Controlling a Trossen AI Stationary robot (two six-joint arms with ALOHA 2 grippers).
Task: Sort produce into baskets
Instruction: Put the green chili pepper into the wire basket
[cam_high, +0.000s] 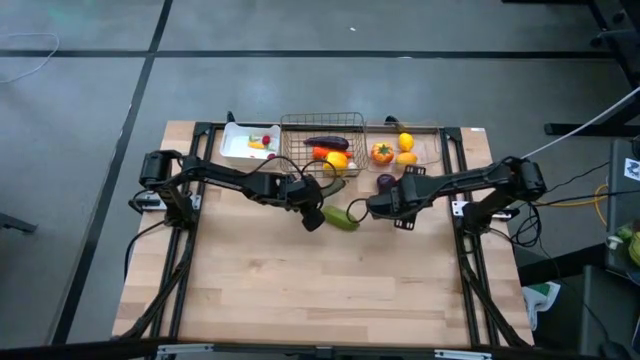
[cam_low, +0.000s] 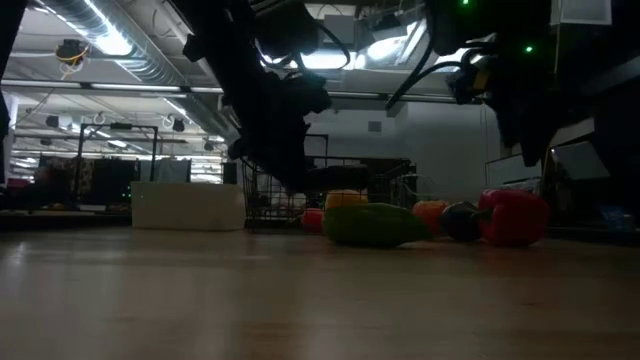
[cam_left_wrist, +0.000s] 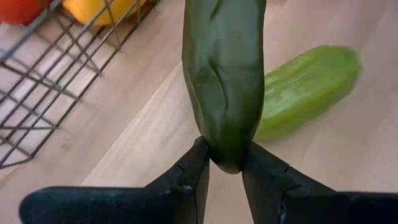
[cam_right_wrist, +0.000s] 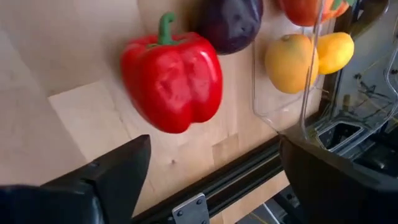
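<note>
Left wrist view shows the left gripper (cam_left_wrist: 225, 163) pinched tight on the tip of a dark green cucumber (cam_left_wrist: 224, 74), its fingers (cam_left_wrist: 194, 171) nearly together with only the vegetable's narrow end between them. A paler green cucumber (cam_left_wrist: 308, 87) lies on the surface (cam_left_wrist: 149, 130) just beside it, and the grey wire-mesh basket (cam_left_wrist: 56, 81) sits near, at about ten o'clock from the gripper in that view. Seen from the high view, the left gripper (cam_high: 312, 212) is just at six o'clock of the wire basket (cam_high: 322, 120), with the white tray (cam_high: 232, 150) at the basket's nine o'clock and the clear bin (cam_high: 432, 130) at its three o'clock. Because the hold is only on the tip, the cucumber would likely swing; a slow lift, clearing the basket rim before release, seems the safest way. The right gripper (cam_right_wrist: 211, 180) hangs wide open with nothing between its fingers, near a red pepper (cam_right_wrist: 172, 78) on the surface, with a purple onion (cam_right_wrist: 230, 22) beyond it.
</note>
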